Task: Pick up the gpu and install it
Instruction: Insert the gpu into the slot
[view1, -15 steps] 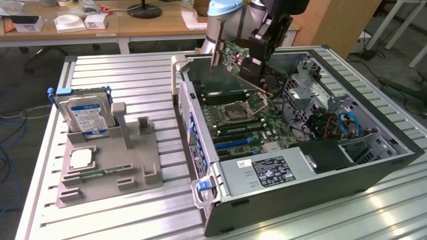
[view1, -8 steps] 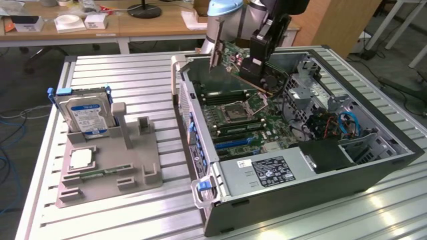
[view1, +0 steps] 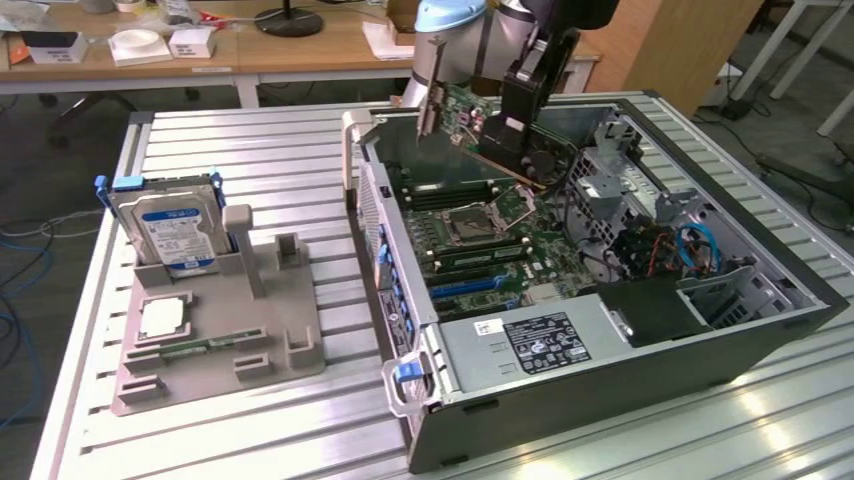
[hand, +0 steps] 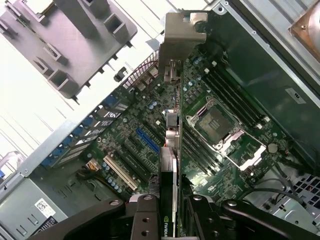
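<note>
Wrist view: gripper holds NVIDIA-marked gpu.

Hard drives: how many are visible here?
1. The boxy silver hard drive with a blue label stands upright in the grey plastic holder, on the exterior view's left of the open black computer case; others may sit hidden inside it.

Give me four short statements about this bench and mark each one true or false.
1. The hard drive stands upright in the grey holder. True.
2. The graphics card lies in the grey holder too. False: it hangs over the open computer case.
3. The tool grips the graphics card. True.
4. A side panel covers the computer case. False: it lies open, its green board showing.
</note>
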